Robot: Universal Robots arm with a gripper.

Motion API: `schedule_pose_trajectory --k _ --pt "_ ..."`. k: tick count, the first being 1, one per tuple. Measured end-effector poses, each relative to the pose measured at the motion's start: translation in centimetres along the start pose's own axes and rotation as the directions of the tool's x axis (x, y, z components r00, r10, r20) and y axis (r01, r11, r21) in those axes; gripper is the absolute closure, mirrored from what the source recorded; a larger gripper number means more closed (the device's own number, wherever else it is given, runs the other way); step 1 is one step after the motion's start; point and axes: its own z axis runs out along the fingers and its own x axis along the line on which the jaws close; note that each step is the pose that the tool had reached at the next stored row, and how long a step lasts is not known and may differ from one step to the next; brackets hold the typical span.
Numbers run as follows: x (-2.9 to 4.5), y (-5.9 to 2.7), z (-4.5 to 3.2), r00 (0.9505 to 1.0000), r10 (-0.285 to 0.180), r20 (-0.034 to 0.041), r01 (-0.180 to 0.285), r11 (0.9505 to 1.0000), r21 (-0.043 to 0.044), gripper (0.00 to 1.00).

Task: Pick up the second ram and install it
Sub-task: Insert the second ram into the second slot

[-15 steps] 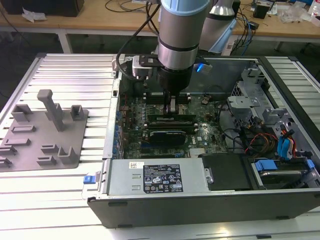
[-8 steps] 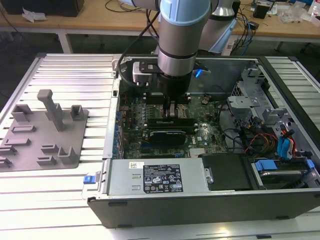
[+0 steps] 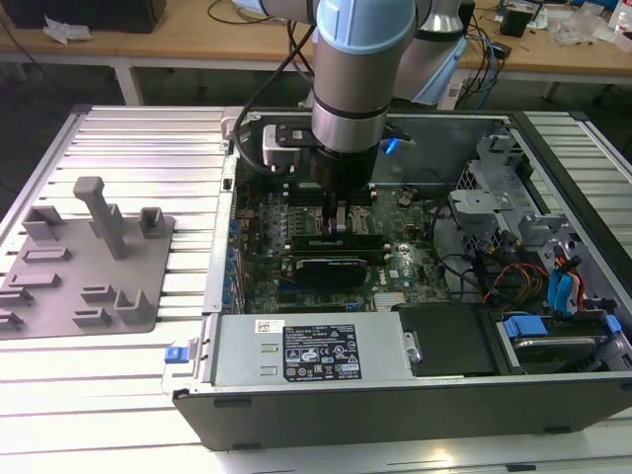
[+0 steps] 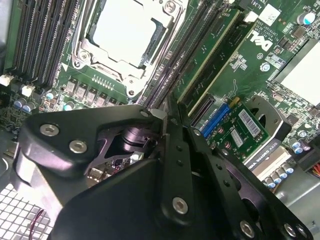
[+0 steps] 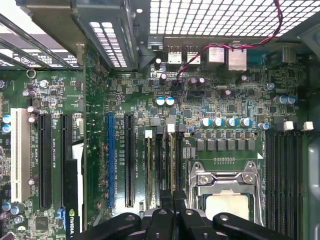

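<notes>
One ram (image 5: 172, 165) edge-on beneath gripper (image 5: 172, 200)

We see a ribbed metal table (image 3: 138, 138) carrying an open computer case (image 3: 395, 395) and a gray holder tray (image 3: 84, 286).

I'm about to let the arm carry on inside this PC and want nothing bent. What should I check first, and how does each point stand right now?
1. Computer case open from above: ok.
2. Gripper down over the motherboard, at the memory slots beside the processor socket: ok.
3. Second ram in the gripper: cannot tell.
4. Green memory stick standing in a slot in the second wrist view: ok; whether it is the second ram, cannot tell.
5. Red cable well apart from the gripper, up by the rear grille: ok.
</notes>
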Motion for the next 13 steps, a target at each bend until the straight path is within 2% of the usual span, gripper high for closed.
schedule_pose_trajectory --k 7,13 --pt "0.01 -0.16 0.03 1.0 0.0 0.0013 0.0 1.0 -0.0002 0.91" --pt "0.03 -0.17 0.47 1.0 0.0 0.0013 0.0 1.0 -0.0002 0.91"
